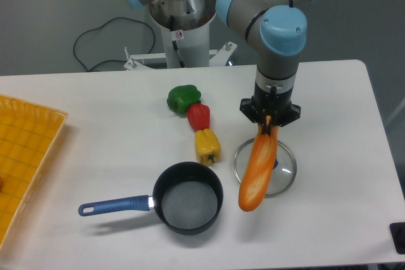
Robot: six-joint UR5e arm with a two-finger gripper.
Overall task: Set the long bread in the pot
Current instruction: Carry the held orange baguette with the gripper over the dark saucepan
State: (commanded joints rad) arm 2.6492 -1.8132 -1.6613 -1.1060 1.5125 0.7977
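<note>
Nearest on the white tabletop, the pot is sitting upright, round and black with a matte grey inside, its long blue handle pointing left. Just right of it, the long bread, smooth and orange-tan, is hanging tilted above the glass lid, hiding the lid's middle. The gripper is pinching the loaf's upper end between its jaws. Behind, glossy yellow, red and green peppers are lying in a row. A yellow basket is cut off at left.
</note>
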